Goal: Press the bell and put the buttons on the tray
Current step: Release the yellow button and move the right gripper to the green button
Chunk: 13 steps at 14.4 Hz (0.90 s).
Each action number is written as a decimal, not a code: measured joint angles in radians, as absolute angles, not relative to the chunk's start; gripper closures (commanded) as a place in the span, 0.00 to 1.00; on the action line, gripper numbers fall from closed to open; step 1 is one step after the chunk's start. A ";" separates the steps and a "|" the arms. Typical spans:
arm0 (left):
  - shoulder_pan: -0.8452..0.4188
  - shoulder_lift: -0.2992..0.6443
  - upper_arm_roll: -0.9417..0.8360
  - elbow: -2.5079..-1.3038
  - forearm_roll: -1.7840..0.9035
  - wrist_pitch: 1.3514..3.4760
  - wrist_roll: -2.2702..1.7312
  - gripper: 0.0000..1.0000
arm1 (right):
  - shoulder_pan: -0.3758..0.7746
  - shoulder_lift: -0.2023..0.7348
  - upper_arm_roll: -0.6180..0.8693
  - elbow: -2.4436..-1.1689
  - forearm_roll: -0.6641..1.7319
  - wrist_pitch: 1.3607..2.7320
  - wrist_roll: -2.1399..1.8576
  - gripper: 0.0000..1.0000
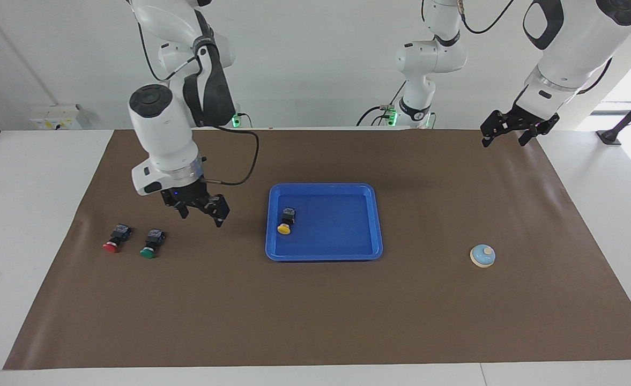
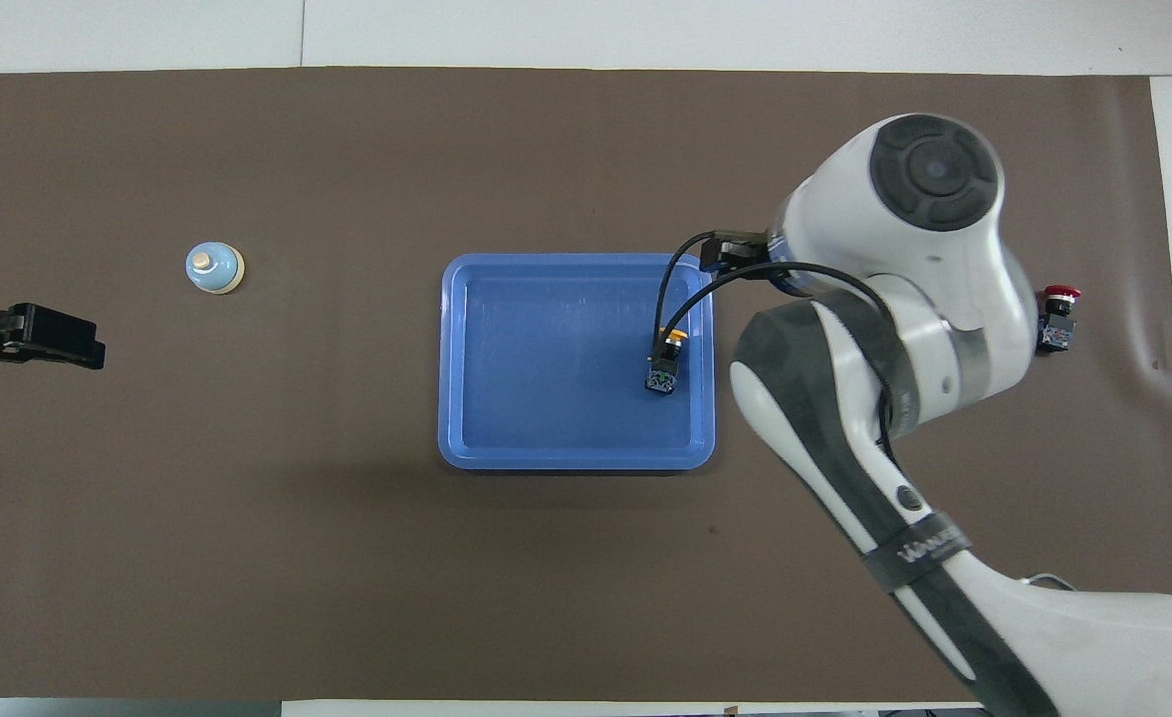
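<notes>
1. The yellow-capped push-button switch (image 1: 286, 220) lies in the flat bright blue plastic tray (image 1: 347, 252), at its right-arm end.
2. The right gripper (image 1: 203, 210) hangs open and empty over the brown mat (image 1: 315, 316), between the tray and the green-capped switch (image 1: 151, 243); the red-capped switch (image 1: 116, 238) lies just beside that.
3. The left gripper (image 1: 513, 128) waits open and empty over the mat's side edge, well apart from the small light blue dome bell (image 1: 482, 255).

A robotics lab: two white Franka arms (image 1: 170, 134) mounted at a white table (image 1: 36, 177) covered by a brown mat (image 1: 315, 311), with bare white walls, trailing cables and a wall socket box (image 1: 55, 117).
</notes>
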State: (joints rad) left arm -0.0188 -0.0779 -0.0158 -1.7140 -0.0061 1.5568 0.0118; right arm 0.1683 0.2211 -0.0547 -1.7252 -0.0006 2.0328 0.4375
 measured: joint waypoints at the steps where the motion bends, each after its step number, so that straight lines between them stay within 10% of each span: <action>1: -0.019 -0.078 -0.016 -1.714 -0.006 1.557 0.012 0.00 | 0.130 0.223 -0.055 -1.734 -0.001 2.034 0.387 0.00; 13: -0.019 -0.078 -0.016 -1.714 -0.006 1.557 0.012 0.00 | -0.064 0.287 -0.057 -1.963 -0.024 2.361 0.095 0.00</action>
State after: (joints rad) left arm -0.0188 -0.0779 -0.0158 -1.7140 -0.0061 1.5568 0.0117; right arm -0.0641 0.2865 -0.0575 -1.9632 -0.0243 2.3607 0.0948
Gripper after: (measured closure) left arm 0.000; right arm 0.000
